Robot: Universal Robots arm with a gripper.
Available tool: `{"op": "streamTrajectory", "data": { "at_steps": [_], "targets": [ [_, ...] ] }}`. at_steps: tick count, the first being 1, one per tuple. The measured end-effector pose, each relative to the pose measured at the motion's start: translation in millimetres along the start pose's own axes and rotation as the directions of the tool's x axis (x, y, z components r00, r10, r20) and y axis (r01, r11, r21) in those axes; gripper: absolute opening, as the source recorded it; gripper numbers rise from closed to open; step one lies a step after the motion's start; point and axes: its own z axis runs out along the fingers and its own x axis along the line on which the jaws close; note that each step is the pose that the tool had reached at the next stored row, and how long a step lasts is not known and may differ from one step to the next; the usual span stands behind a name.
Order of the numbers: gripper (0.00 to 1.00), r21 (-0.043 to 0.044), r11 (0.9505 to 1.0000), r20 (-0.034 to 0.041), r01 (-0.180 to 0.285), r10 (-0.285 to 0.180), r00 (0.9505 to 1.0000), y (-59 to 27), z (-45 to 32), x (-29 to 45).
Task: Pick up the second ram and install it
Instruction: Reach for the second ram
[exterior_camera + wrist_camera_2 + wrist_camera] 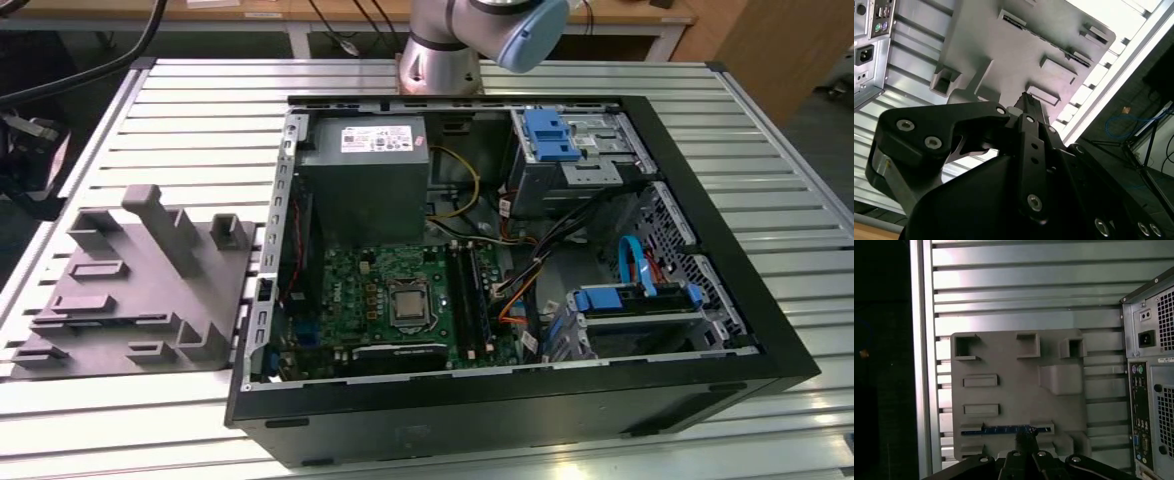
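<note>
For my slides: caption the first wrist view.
Black tool poised over a grey moulded holder tray carrying a long dark memory stick.

No text, number or sign could be read. A white label (378,138) was seen on the grey power supply (358,195), in the far corner of the computer case (534,405) at the exterior view's left; its print was not legible.

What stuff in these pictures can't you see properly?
Ram, first wrist view: part hidden behind the gripper.
Arm, exterior view: cut off by the top edge.
Motherboard slots, exterior view: too small to tell what fills them.
Tray, second wrist view: partly blocked by the gripper.
</note>
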Motion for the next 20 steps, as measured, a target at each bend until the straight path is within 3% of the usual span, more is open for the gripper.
{"op": "streamTrajectory", "data": {
  "at_steps": [14, 20],
  "targets": [
    [0.10, 0.0000, 1.0000, 0.0000, 0.000, 0.000, 1.0000, -17.2, 9.7, 10.1],
    [0.10, 0.0000, 1.0000, 0.0000, 0.000, 0.000, 1.0000, -19.1, 11.5, 12.6]
  ]
}}
